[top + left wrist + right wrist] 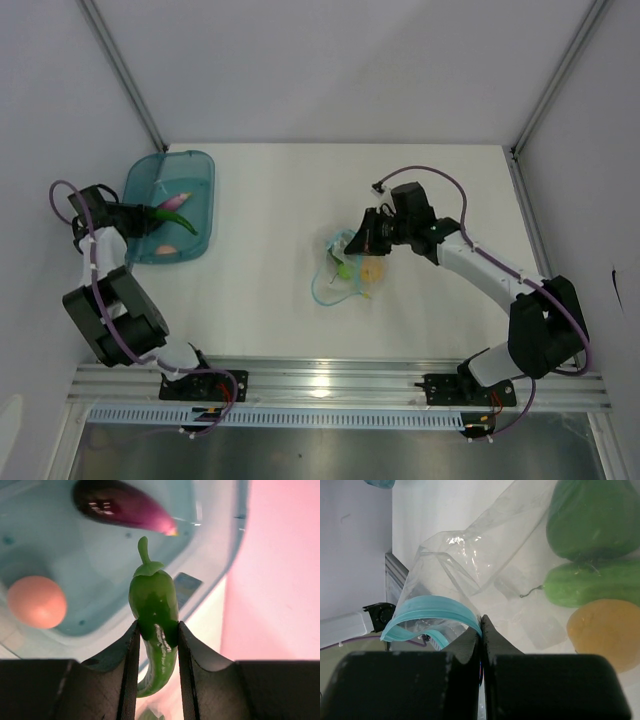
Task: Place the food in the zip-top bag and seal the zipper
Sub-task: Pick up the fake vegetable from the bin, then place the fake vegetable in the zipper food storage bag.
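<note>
The clear bag [338, 268] lies mid-frame on the bench [270, 200], green pieces [592, 517] and a yellow fruit [607, 630] showing through it, its blue zipper [432, 609] pinched in the shut right jaws. At upper left the left jaws grip a green pepper [155, 605] over a teal tub [200, 190] holding an eggplant [125, 505] and an orange ball [36, 601].

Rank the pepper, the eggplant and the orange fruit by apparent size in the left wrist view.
1. pepper, though nearest the camera, in the left pincer.
2. eggplant, cut off by the top edge.
3. orange fruit; close to the eggplant's visible part, so unsure.
</note>
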You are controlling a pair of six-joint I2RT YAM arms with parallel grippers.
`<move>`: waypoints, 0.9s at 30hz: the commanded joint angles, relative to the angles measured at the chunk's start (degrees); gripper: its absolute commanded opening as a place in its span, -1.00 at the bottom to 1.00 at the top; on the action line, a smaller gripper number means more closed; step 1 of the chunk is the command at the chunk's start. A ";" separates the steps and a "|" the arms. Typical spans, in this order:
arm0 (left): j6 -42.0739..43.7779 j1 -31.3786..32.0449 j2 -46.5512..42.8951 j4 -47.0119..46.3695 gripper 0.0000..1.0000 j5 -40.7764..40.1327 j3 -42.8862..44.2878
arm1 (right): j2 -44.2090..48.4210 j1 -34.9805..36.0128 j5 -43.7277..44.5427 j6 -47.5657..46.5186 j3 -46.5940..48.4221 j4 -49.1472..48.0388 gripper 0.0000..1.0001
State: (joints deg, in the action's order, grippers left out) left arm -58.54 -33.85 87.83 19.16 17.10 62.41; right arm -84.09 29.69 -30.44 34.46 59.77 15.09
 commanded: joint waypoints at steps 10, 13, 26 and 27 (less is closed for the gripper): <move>-4.65 1.76 -19.18 -21.51 -0.99 12.85 -13.54 | -1.60 3.79 8.02 0.17 6.85 3.10 -1.00; -5.96 5.97 -23.04 -30.44 -0.99 18.81 -18.28 | -2.12 4.49 9.25 1.22 7.73 3.54 -1.00; -2.23 33.13 -33.51 -55.29 -0.99 22.80 -23.75 | -4.23 8.19 14.09 9.11 17.14 8.82 -1.00; -0.54 36.54 -34.91 -52.76 -0.99 22.19 -23.22 | -4.32 8.19 14.26 10.44 17.05 8.47 -1.00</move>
State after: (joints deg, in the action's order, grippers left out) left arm -66.19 -2.13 56.42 -30.20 39.64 36.58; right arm -87.70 37.85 -17.93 39.66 74.81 22.85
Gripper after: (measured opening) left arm 0.341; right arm 0.003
